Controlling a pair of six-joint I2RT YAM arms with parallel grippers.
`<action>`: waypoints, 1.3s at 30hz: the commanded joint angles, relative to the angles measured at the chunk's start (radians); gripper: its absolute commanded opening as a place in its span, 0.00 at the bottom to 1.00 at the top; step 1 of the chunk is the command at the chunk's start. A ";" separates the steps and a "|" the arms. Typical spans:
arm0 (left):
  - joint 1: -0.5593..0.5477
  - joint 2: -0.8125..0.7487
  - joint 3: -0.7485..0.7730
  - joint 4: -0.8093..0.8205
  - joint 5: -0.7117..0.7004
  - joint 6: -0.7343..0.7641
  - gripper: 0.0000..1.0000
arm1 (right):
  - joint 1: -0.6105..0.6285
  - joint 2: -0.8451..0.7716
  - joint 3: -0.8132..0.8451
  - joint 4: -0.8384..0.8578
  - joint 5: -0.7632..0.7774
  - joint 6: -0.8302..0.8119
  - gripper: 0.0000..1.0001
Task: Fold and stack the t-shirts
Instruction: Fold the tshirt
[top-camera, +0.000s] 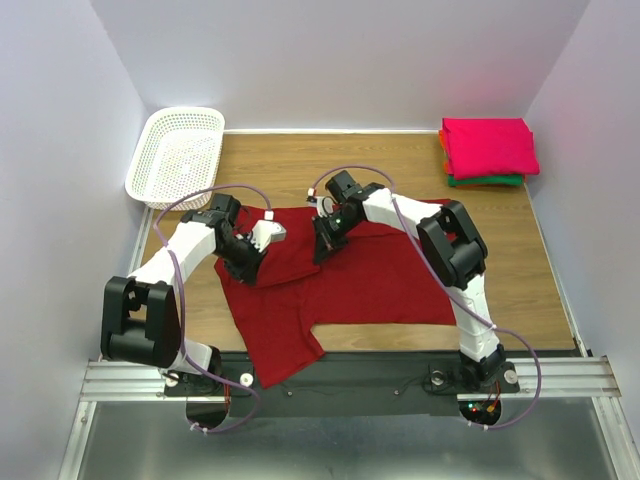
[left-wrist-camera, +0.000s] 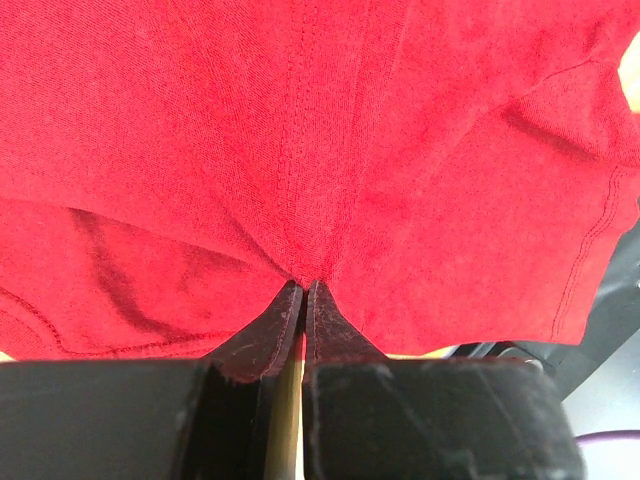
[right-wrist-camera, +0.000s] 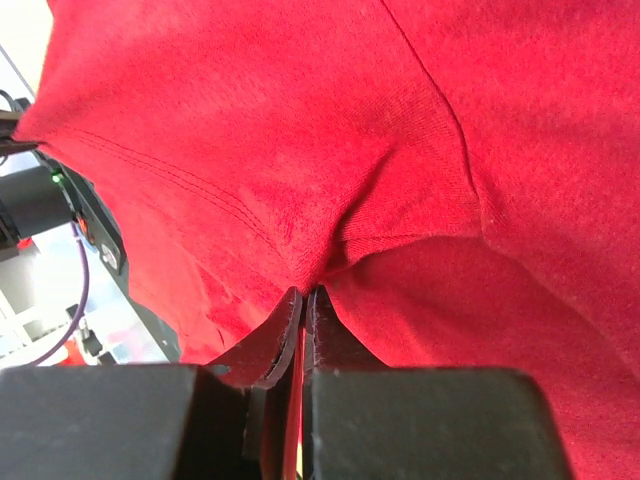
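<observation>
Here the left gripper (left-wrist-camera: 303, 287) and right gripper (right-wrist-camera: 303, 291), wrists angled inward and down, each pinch the red shirt (top-camera: 372, 282); the folded stack (top-camera: 488, 150) and basket (top-camera: 176, 155) sit well apart.

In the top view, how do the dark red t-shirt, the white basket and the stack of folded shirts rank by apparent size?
1. dark red t-shirt: clearly the largest.
2. white basket and stack of folded shirts: nearly alike. The basket looks slightly bigger, but I would not rank them firmly.
</observation>
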 joint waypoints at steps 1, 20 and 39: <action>-0.004 -0.001 -0.010 -0.047 0.002 0.011 0.06 | 0.010 -0.037 -0.004 -0.027 -0.012 -0.031 0.00; 0.111 0.287 0.352 0.244 0.039 -0.137 0.54 | -0.529 -0.344 -0.100 -0.191 0.371 -0.477 0.36; 0.172 0.465 0.386 0.359 -0.041 -0.211 0.54 | -0.671 -0.184 -0.146 -0.141 0.549 -0.708 0.32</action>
